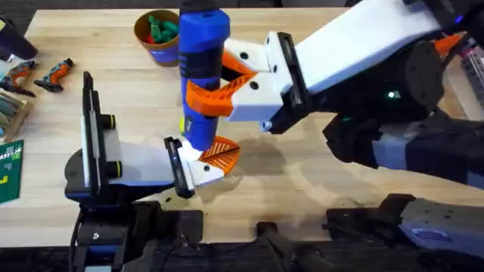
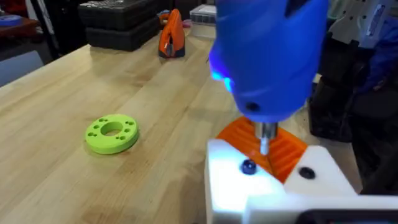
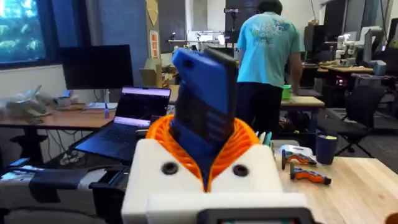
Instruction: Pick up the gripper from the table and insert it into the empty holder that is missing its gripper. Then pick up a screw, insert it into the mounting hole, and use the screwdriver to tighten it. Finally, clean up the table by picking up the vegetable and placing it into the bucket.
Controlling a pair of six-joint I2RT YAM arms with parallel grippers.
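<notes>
My right gripper (image 1: 215,91) is shut on the blue screwdriver (image 1: 203,60), holding it upright between its orange pads (image 3: 239,140). The screwdriver's metal tip (image 2: 266,137) points down at the white holder (image 2: 273,190) on my left gripper (image 1: 210,159). The orange ribbed gripper (image 2: 283,149) sits in that holder, just behind the tip. A dark screw (image 2: 249,167) sits in the holder's top face, slightly left of the tip. The tan bucket (image 1: 161,53) stands at the far middle of the table (image 1: 318,174) and holds green and red pieces. The vegetable is out of view.
A bright green disc with holes (image 2: 112,134) lies on the wood beside my left gripper. Orange-and-black hand tools (image 1: 53,74) lie at the far left, with another (image 2: 171,34) near black cases. A person stands in the room behind, away from the table.
</notes>
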